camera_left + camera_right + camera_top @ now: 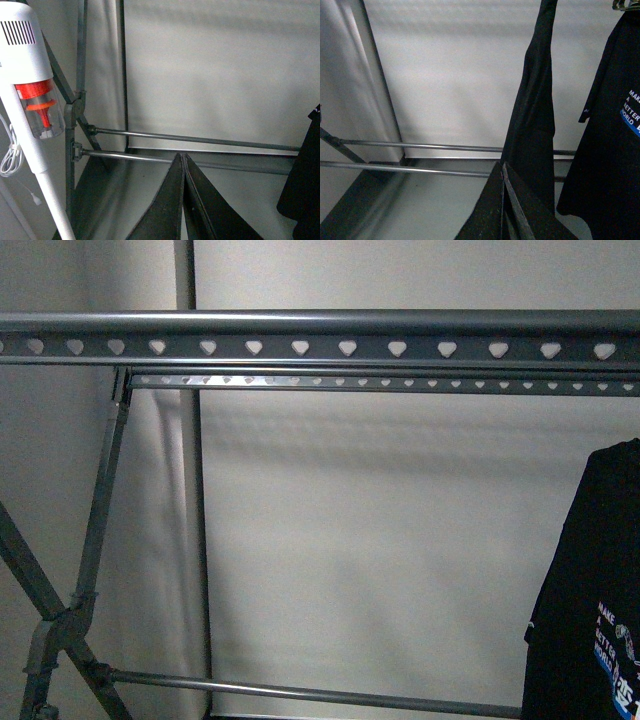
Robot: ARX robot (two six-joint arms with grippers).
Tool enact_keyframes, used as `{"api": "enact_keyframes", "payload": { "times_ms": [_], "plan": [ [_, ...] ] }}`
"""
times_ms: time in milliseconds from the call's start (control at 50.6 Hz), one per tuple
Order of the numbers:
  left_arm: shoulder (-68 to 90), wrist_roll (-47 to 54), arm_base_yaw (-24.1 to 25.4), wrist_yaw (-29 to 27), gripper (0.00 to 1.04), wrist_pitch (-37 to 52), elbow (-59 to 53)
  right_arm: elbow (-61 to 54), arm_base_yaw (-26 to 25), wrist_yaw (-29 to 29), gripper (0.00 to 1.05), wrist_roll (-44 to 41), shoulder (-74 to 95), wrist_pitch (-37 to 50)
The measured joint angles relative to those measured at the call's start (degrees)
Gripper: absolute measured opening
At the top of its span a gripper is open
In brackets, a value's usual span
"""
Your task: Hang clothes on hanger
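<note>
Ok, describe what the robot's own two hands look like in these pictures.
Only the wrist views show them. The left hand is two dark, nearly black, flat wedge-shaped fingers tapering to a narrow tip with their inner edges together. The right hand looks the same: dark, matte, triangular. No cables or markings show on either. The front view shows neither arm.

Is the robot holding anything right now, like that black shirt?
No. Both wrist views show the left gripper and right gripper with jaws closed together on nothing. The black T-shirt hangs apart, at the right of the grey rack.

left fingers pressed together | right fingers pressed together
</note>
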State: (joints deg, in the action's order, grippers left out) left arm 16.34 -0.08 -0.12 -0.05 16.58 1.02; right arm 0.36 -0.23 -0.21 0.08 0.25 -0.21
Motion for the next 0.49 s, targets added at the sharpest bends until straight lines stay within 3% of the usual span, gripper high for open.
{"api": "enact_keyframes", "payload": {
  "times_ms": [494],
  "plan": [
    [-8.41, -0.02, 0.00, -0.09, 0.04, -8.81, 0.02, 0.00, 0.00, 0.00, 0.02, -0.02, 0.00, 0.00]
  ]
}}
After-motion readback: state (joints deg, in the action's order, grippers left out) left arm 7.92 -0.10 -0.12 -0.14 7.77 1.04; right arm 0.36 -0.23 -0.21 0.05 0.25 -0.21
